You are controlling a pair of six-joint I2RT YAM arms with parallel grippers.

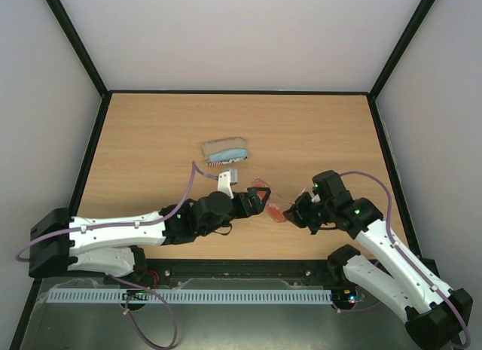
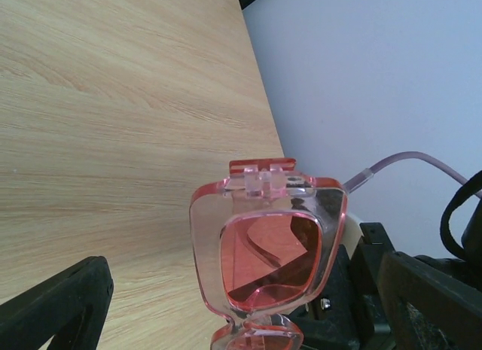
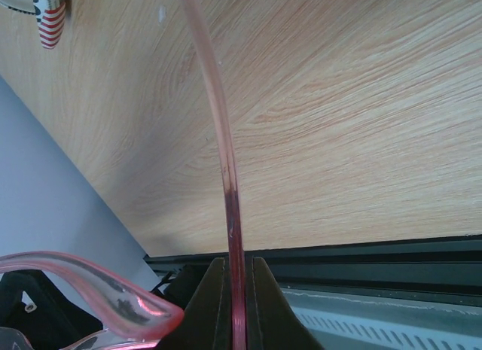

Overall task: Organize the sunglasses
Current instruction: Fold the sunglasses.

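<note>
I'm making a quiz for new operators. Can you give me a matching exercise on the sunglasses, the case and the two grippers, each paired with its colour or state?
Things:
1. sunglasses
2. case
3. left gripper
4. right gripper

Colour or state:
A. open
B. shut on the sunglasses
C. striped, lying free on the table
D. red lenses

Pairs: 1-D, 2-C, 3-A, 4-B
</note>
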